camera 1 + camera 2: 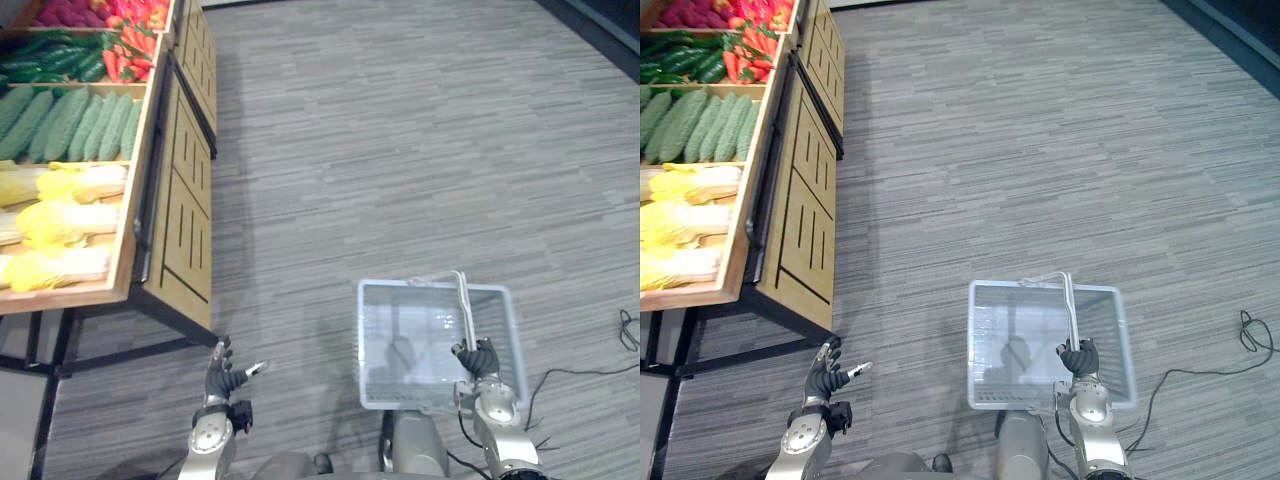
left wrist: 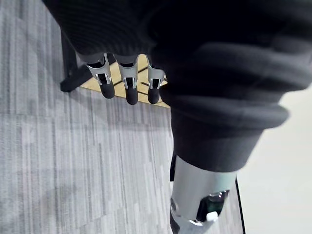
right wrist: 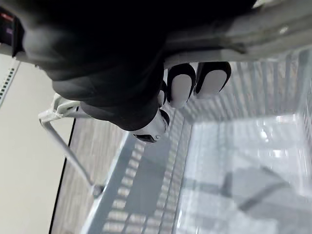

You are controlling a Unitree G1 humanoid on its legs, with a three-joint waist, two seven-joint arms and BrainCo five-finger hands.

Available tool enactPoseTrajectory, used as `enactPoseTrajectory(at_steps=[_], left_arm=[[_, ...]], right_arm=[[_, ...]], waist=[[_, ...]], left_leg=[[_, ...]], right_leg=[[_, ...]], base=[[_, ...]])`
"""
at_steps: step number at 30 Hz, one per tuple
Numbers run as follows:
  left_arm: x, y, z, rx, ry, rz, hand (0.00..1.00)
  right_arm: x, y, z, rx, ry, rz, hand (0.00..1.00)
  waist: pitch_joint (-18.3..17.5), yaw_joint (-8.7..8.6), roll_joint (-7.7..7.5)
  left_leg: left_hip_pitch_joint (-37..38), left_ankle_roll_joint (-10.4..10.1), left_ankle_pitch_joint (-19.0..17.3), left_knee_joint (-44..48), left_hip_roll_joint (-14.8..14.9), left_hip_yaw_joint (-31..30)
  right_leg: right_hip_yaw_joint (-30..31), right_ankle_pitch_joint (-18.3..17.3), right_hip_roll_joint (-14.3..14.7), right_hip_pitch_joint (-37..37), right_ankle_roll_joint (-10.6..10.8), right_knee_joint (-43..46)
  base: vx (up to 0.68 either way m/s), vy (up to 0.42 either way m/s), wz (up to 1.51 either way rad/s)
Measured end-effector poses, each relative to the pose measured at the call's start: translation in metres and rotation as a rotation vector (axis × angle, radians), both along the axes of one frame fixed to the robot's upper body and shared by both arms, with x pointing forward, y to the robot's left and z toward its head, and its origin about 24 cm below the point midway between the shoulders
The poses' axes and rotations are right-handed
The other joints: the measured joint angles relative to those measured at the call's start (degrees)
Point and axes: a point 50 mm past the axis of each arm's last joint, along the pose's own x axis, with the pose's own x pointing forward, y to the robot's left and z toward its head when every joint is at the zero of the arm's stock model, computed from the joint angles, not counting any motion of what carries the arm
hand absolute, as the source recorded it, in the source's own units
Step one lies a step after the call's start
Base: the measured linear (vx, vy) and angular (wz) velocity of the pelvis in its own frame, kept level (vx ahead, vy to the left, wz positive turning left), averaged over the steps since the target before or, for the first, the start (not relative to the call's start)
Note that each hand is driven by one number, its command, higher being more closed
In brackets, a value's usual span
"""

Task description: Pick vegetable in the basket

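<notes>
Left eye view: right hand (image 1: pixel 476 360) fingers curled round basket (image 1: pixel 372 340) handle (image 1: pixel 462 310) pointing straight ahead; left hand (image 1: pixel 222 378) fingers loosely straight.

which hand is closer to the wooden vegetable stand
Left. The left hand hangs open just past the near corner of the stand; the right hand is farther off, curled round the basket handle.

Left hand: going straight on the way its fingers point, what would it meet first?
Probably the left hand meets the stand's wooden side panel near its lower corner; depth is unclear.
</notes>
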Motion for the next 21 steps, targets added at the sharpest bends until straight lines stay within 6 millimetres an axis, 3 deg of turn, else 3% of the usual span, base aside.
enactPoseTrajectory(at_steps=[1,2,3,4,5,6,7,8,10,11,13,14,15,16,17,18,19,20,21], left_arm=[[-0.002,-0.004,-0.004,-0.016,0.016,0.008,0.0],[-0.002,-0.004,-0.004,-0.017,0.015,0.006,0.0],[-0.003,-0.005,-0.005,-0.022,0.021,0.006,0.0],[-0.004,-0.01,-0.007,-0.051,0.022,0.027,0.0],[-0.006,-0.015,-0.008,-0.077,0.021,0.048,0.0],[-0.008,-0.016,-0.009,-0.083,0.022,0.048,0.0],[-0.01,-0.016,-0.009,-0.085,0.026,0.047,0.0],[-0.013,-0.016,-0.011,-0.085,0.036,0.05,0.0],[-0.015,-0.015,-0.012,-0.085,0.041,0.054,0.0],[-0.018,-0.012,-0.013,-0.079,0.05,0.061,0.0],[-0.022,-0.011,-0.015,-0.076,0.064,0.065,0.0],[-0.023,-0.011,-0.016,-0.076,0.069,0.065,0.0],[-0.026,-0.012,-0.018,-0.078,0.081,0.067,0.0],[-0.029,-0.01,-0.021,-0.074,0.098,0.071,0.0],[-0.027,-0.006,-0.022,-0.065,0.111,0.072,0.0],[-0.029,-0.004,-0.023,-0.064,0.118,0.081,0.0],[-0.031,-0.004,-0.024,-0.066,0.126,0.089,0.0],[-0.035,-0.004,-0.028,-0.071,0.15,0.088,0.0],[-0.039,-0.005,-0.031,-0.068,0.173,0.083,0.0]], right_arm=[[0.003,-0.003,0.002,-0.013,-0.001,0.003,1.0],[0.008,0.0,0.004,-0.004,-0.018,0.005,1.0],[0.007,0.0,0.004,0.001,-0.017,0.003,1.0],[0.001,0.001,-0.001,0.006,0.001,-0.002,1.0],[-0.006,0.001,-0.005,0.015,0.02,-0.01,1.0],[-0.008,0.003,-0.006,0.026,0.02,-0.015,1.0],[-0.008,0.007,-0.006,0.041,0.013,-0.021,1.0],[-0.01,0.009,-0.006,0.057,0.009,-0.033,1.0],[-0.011,0.005,-0.003,0.06,-0.011,-0.055,1.0],[-0.008,0.0,0.001,0.066,-0.033,-0.087,1.0],[-0.01,-0.012,0.004,0.06,-0.053,-0.151,1.0],[-0.015,-0.018,0.004,0.053,-0.05,-0.179,1.0],[-0.021,-0.031,0.005,0.031,-0.048,-0.22,1.0],[-0.026,-0.038,0.003,0.024,-0.037,-0.253,1.0],[-0.03,-0.042,-0.004,0.028,-0.002,-0.284,1.0],[-0.032,-0.044,-0.006,0.025,0.015,-0.285,1.0],[-0.033,-0.044,-0.008,0.027,0.026,-0.286,1.0],[-0.038,-0.045,-0.015,0.036,0.06,-0.302,1.0],[-0.048,-0.044,-0.023,0.051,0.108,-0.322,1.0]], waist=[[-0.04,0.82,2.14],[0.07,0.75,2.18],[0.09,0.58,2.18],[0.38,0.51,2.66],[0.45,1.09,2.76],[0.75,1.38,2.45],[0.71,1.99,2.92],[1.2,3.29,1.99],[1.02,4.41,2.11],[1.25,4.71,1.7],[1.16,4.65,1.74],[1.08,4.38,1.78],[0.36,3.97,2.88],[-0.24,3.8,2.98],[-1.42,3.96,0.59],[-2.03,4.05,-0.9],[-2.23,4.08,-1.48],[-2.29,3.88,-1.92],[-2.32,3.62,-1.9]], left_leg=[[-0.07,-1.2,-0.2,1.68,2.47,-1.55],[-1.71,-2.42,1.71,6.05,2.77,-3.32],[-2.5,-2.33,2.95,9.32,2.86,-3.98],[-5.02,-3.86,7.2,19.69,3.63,-4.22],[-10.66,-5.87,17.23,33.15,5.62,-3.27],[-13.45,-6.3,17.66,39.43,7.59,-2.09],[-17.35,-4.62,15.61,47.03,10.49,1.45],[-23.11,-2.85,11.89,51.61,13.33,7.08],[-27.6,-2.77,8.7,48.56,13.76,11.0],[-29.97,-1.56,7.58,41.57,13.2,14.21],[-31.61,-1.38,7.47,29.35,12.61,19.37],[-31.19,-1.4,8.71,22.27,12.29,23.12],[-30.61,-0.24,14.62,12.6,12.14,27.91],[-30.55,7.75,15.59,10.35,11.39,30.69],[-30.41,8.2,14.92,10.2,8.22,30.62],[-30.31,9.38,12.48,10.52,6.2,30.03],[-29.93,9.83,11.35,10.8,5.08,29.46],[-27.72,9.38,9.51,10.49,2.92,27.64],[-24.05,8.51,8.25,8.68,0.67,24.98]], right_leg=[[-0.33,-0.5,1.42,-0.1,-0.62,3.28],[-1.37,-5.56,0.93,-1.2,-1.56,8.64],[-2.36,-7.88,0.43,-0.62,-1.77,10.58],[-4.48,-11.49,0.06,3.21,-2.22,11.87],[-6.46,-13.63,-0.07,8.72,-2.74,10.21],[-7.42,-14.08,0.01,11.37,-2.81,8.52],[-8.46,-14.28,0.71,15.61,-3.01,5.78],[-9.47,-14.38,0.86,21.21,-3.07,0.64],[-10.71,-14.38,0.32,25.08,-3.06,-3.14],[-11.52,-14.68,-0.5,27.55,-2.58,-5.53],[-14.39,-16.04,-1.87,31.23,-0.28,-7.44],[-15.93,-17.24,-2.43,33.25,1.53,-7.98],[-18.07,-19.29,-2.22,34.95,3.6,-7.77],[-18.74,-20.99,-1.89,36.15,5.27,-7.36],[-20.33,-21.58,-4.87,36.52,5.89,-6.56],[-20.62,-21.25,-6.52,36.95,6.67,-5.42],[-20.9,-20.92,-7.37,37.67,7.33,-4.18],[-21.32,-19.88,-9.57,37.11,9.18,2.74],[-20.52,-16.46,-12.39,34.86,9.02,15.18]], base=[[0.77,-0.261,0.28],[0.75,-0.264,0.3],[0.72,-0.248,0.69],[0.59,-0.205,0.87],[0.57,-0.197,0.88],[0.41,-0.148,0.66],[0.48,-0.146,0.44],[0.47,-0.126,0.38],[0.48,-0.061,0.37],[0.48,0.024,0.47],[0.37,0.051,0.56],[0.38,0.085,0.81],[0.49,0.147,0.92],[0.62,0.179,1.07],[0.63,0.19,0.95],[0.54,0.153,0.83],[0.55,0.17,0.76],[0.57,0.204,0.95],[0.69,0.241,1.07]])
